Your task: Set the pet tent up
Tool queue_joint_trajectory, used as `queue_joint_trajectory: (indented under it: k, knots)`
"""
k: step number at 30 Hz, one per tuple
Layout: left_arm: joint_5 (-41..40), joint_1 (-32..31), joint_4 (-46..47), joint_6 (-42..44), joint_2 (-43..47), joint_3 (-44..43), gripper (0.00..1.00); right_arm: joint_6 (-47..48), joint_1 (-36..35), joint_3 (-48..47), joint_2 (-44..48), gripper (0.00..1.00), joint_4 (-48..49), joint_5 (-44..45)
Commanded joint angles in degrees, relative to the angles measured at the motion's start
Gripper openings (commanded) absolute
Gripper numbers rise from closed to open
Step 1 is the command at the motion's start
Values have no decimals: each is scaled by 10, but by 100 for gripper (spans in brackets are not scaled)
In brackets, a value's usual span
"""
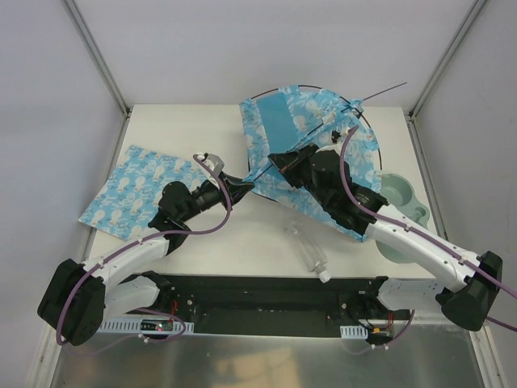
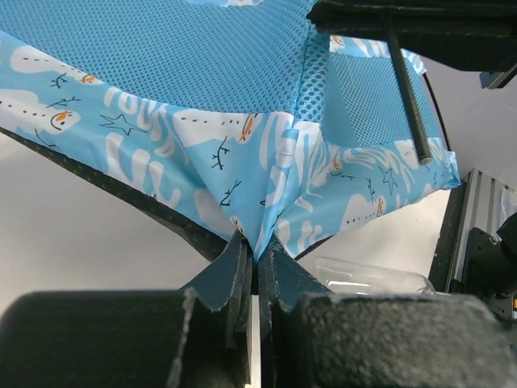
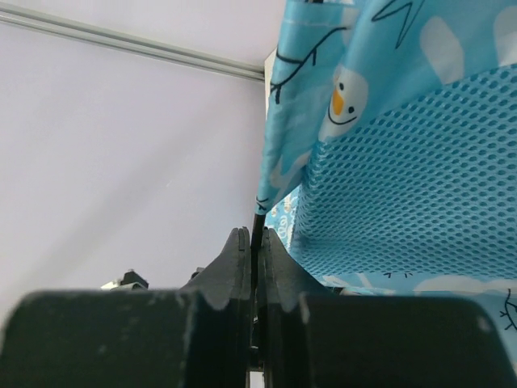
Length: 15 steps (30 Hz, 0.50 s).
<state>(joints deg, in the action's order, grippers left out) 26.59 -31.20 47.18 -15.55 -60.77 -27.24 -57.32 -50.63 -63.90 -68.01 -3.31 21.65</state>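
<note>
The pet tent (image 1: 307, 121) is a slack heap of blue snowman-print fabric and mesh at the back middle of the table, with thin black poles (image 1: 367, 129) arcing round it. My left gripper (image 1: 247, 187) is at its near-left corner. In the left wrist view that gripper (image 2: 257, 252) is shut on a pinch of the printed fabric (image 2: 242, 153). My right gripper (image 1: 279, 162) reaches in from the right over the tent. In its wrist view it (image 3: 257, 233) is shut on a thin black pole (image 3: 258, 212) where it leaves the fabric hem (image 3: 279, 162).
A flat light-blue printed mat (image 1: 141, 190) lies at the left of the table. A clear plastic bottle (image 1: 307, 246) lies near the front middle. A pale green bowl (image 1: 401, 202) sits at the right edge, partly under the right arm.
</note>
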Motion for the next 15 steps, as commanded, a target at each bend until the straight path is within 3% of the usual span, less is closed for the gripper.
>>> queue_joint_trajectory:
  k: [1,5,15]
  knots:
    - [12,-4,15,6,18,-3,0,65,10,-4,-3,0,30,99]
    - [12,-5,12,10,17,0,0,49,10,30,8,0,94,118]
    - [5,-5,-9,38,17,-2,0,4,11,26,-10,0,101,149]
